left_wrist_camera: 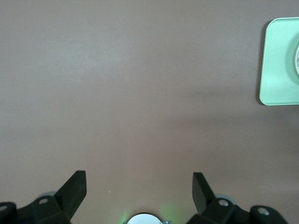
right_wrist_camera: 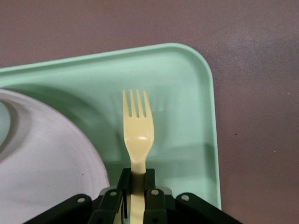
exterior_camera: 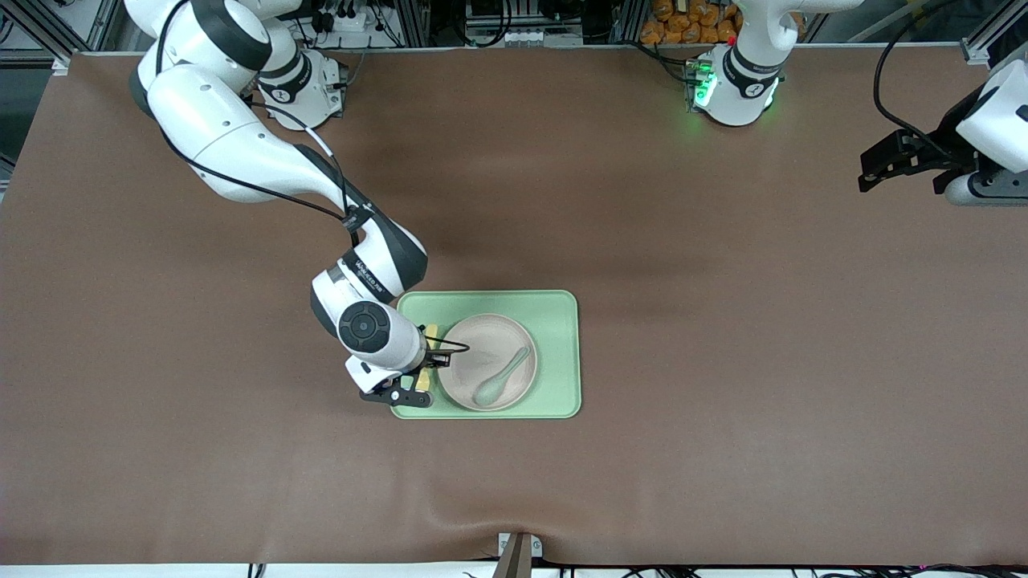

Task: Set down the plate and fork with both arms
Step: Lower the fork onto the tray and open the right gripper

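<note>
The off-white plate (exterior_camera: 474,343) sits in the pale green tray (exterior_camera: 556,321) and a pale green spoon (exterior_camera: 502,377) lies on it. My right gripper (exterior_camera: 426,358) is shut on the handle of the pale yellow fork (exterior_camera: 431,331), holding it low over the tray strip beside the plate, toward the right arm's end. In the right wrist view the fork (right_wrist_camera: 137,133) points out from the gripper (right_wrist_camera: 137,179) over the tray (right_wrist_camera: 182,88), next to the plate's rim (right_wrist_camera: 46,163). My left gripper (exterior_camera: 871,172) waits open and empty over bare table toward the left arm's end; it also shows in the left wrist view (left_wrist_camera: 139,186).
The brown table mat (exterior_camera: 723,321) surrounds the tray. A corner of the tray (left_wrist_camera: 280,60) shows in the left wrist view. A small bracket (exterior_camera: 518,550) sits at the table edge nearest the front camera.
</note>
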Controlling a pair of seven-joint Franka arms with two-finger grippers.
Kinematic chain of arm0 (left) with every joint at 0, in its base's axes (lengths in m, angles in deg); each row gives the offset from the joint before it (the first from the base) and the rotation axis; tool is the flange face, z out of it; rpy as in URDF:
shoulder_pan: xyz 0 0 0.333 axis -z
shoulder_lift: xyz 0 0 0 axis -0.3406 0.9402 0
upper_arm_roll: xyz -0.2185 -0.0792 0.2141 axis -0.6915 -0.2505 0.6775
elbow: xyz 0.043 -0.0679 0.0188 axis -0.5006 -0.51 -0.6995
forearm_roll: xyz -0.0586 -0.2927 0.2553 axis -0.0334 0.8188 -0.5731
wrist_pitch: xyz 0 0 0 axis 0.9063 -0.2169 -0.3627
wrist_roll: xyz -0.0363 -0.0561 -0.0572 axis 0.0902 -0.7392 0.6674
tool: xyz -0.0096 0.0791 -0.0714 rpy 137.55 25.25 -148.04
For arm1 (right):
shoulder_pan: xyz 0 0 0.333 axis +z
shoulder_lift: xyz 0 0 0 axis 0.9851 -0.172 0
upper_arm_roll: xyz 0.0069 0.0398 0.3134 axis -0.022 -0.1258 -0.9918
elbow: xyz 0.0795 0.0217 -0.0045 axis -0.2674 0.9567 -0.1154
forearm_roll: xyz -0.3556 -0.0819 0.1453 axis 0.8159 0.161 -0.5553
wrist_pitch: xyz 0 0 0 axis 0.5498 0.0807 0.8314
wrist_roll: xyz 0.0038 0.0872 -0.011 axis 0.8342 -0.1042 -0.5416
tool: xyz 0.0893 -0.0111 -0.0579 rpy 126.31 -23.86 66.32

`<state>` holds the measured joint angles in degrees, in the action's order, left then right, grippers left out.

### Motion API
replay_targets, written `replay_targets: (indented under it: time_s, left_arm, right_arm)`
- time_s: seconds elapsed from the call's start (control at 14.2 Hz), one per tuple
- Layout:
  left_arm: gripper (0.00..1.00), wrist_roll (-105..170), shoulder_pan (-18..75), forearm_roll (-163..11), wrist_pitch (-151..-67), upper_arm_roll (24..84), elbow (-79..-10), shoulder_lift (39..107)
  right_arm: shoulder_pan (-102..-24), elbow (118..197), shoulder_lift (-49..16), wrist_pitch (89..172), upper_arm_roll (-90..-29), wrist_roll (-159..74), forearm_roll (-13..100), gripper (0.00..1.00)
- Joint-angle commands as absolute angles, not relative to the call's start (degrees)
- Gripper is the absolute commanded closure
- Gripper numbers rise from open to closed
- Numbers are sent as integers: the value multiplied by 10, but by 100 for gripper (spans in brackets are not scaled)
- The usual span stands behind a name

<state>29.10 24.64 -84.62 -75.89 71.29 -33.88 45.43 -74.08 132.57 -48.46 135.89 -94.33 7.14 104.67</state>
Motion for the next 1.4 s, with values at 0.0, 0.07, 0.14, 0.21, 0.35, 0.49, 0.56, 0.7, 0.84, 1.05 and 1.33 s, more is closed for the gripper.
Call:
replay_targets:
  time_s: [0.0, 0.07, 0.14, 0.21, 0.35, 0.49, 0.56, 0.7, 0.84, 1.05, 1.33]
  left_arm:
    - [0, 285, 245, -844, -758, 711, -332, 457]
    - [0, 285, 245, -844, -758, 711, -332, 457]
    - [0, 285, 245, -844, -758, 711, -332, 457]
    - [0, 285, 245, -844, -758, 711, -332, 457]
    - [0, 285, 245, -844, -758, 711, -332, 457]
    - [0, 285, 245, -844, -758, 711, -332, 458]
    - [0, 285, 244, -844, -758, 711, -333, 457]
    - [0, 285, 244, -844, -758, 711, -333, 458]
    - [0, 285, 244, -844, -758, 711, -333, 458]
    - [0, 285, 245, -844, -758, 711, -333, 458]
    - [0, 285, 244, -844, -758, 711, -333, 460]
  right_arm:
    - [-751, 1342, -477, 1366, -953, 87, 1070, 100]
    - [-751, 1343, -477, 1366, -953, 87, 1074, 98]
    - [-752, 1344, -477, 1365, -953, 87, 1077, 95]
    - [-752, 1344, -477, 1365, -952, 86, 1078, 94]
    - [-754, 1355, -478, 1373, -946, 87, 1087, 94]
    - [-756, 1360, -478, 1377, -946, 86, 1088, 94]
    - [-756, 1360, -478, 1380, -946, 86, 1088, 94]
    - [-756, 1360, -478, 1380, -946, 86, 1088, 89]
    - [-757, 1356, -478, 1376, -947, 86, 1087, 39]
    - [-760, 1355, -476, 1374, -948, 81, 1087, 0]
    - [-766, 1337, -470, 1333, -952, 78, 1086, 0]
